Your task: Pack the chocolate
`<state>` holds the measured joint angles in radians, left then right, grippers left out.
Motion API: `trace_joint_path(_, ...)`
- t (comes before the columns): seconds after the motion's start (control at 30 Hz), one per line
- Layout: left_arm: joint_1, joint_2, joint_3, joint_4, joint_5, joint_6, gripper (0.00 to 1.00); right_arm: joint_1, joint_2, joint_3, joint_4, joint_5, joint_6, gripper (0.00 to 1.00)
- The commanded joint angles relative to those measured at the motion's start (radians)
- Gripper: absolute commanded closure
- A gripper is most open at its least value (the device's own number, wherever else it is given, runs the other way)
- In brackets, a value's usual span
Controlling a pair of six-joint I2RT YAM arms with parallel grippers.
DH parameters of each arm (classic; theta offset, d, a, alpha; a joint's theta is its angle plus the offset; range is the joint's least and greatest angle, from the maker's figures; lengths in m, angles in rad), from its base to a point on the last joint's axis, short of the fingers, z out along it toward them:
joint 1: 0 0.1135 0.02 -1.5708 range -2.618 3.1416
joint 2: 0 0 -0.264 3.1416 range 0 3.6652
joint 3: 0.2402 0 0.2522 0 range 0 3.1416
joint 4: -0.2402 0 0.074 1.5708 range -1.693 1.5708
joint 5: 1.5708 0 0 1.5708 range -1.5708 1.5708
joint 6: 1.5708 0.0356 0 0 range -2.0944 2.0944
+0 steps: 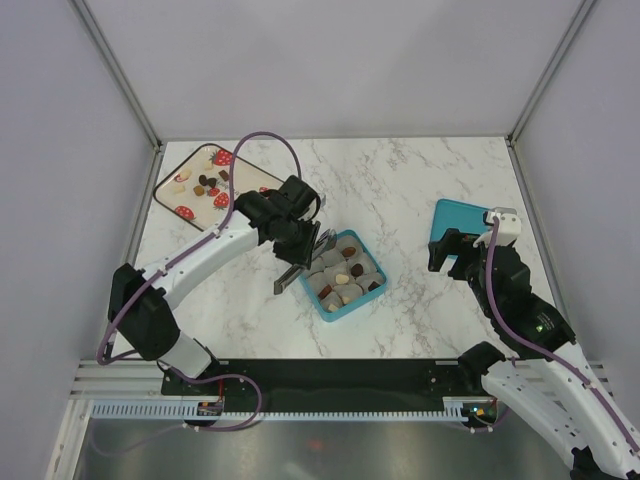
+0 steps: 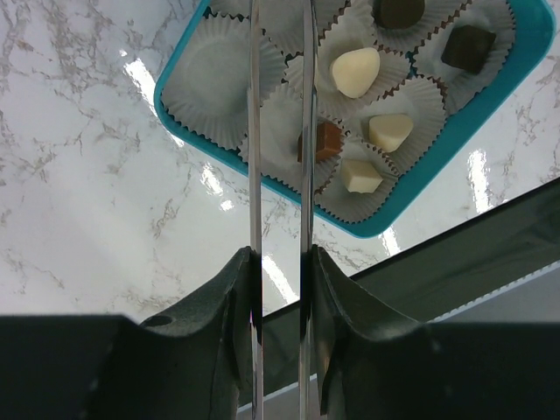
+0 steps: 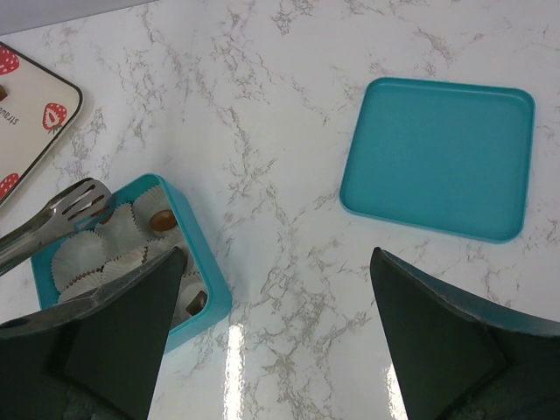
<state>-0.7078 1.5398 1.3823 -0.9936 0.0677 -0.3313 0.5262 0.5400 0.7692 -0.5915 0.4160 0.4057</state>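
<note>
Top view: L arm reaches from lower left toward frame centre. The left gripper [image 1: 298, 256] is clamped on a pair of metal tongs [image 1: 284, 283], fingers pressing on both blades. The blades run up and to the right, tips over the upper-left part of the teal box [image 1: 360, 299].

L wrist view: the blades stand parallel with a narrow gap between them. Tips are cut off at the top edge, so can't tell whether they pinch anything. A light brown piece [image 2: 326, 140] sits in its cup, partly behind the right-hand blade.

Chocolate, two locations:
- In the box, set in white paper cups [image 2: 219, 74]: cream pcs incl. one at [image 2: 356, 72], dark pcs incl. one at [image 2: 468, 48]. Several cups at frame left have no piece.
- Loose pcs [image 1: 205, 183] on the strawberry-print tray [image 1: 245, 175], upper left of the top view, well apart from the box.

R side: the right gripper [image 3: 276, 255] hangs above the marble table [image 1: 400, 180], fingers spread wide, nothing between them. The teal lid [image 3: 437, 157] lies flat, upper right in the R wrist view, not touched. Box and lid are well apart.
</note>
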Motion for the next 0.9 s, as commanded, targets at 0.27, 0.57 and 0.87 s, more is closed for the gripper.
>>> trace_joint_path(0.27,-0.012,0.031,-0.023,0.049,-0.029,-0.035,0.67,0.0,-0.002,0.027,0.01,0.006,0.012,0.03)
trace_joint_path(0.57,-0.03,-0.023,-0.04,0.047,-0.026,-0.04,0.67,0.0,-0.002,0.024,0.013,0.006,0.012,0.03)
trace_joint_path(0.87,-0.038,-0.053,-0.051,0.047,-0.026,-0.04,0.67,0.001,-0.003,0.027,0.016,-0.011,0.021,0.03)
